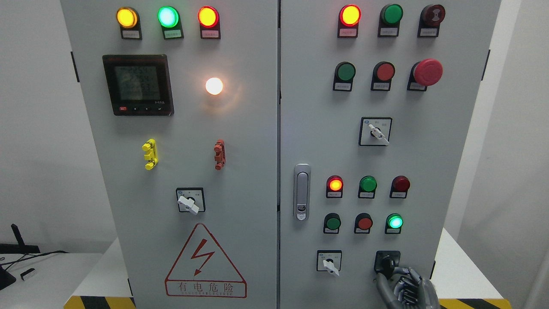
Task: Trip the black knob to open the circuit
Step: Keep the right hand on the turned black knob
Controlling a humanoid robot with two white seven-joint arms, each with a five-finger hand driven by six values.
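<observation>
The robot's right hand [405, 285] rises from the bottom edge at the lower right corner of the grey cabinet [257, 180], its fingers [388, 274] curled around the black knob [387, 260]. Just left sits a white selector switch [329, 262]; above, a green lamp [394, 222] glows.

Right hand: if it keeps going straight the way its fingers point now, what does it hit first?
Most likely the black knob. The right hand reaches up from the bottom edge with its fingers aimed at that knob on the cabinet door; they may already touch it, but depth is unclear from this view.
</observation>
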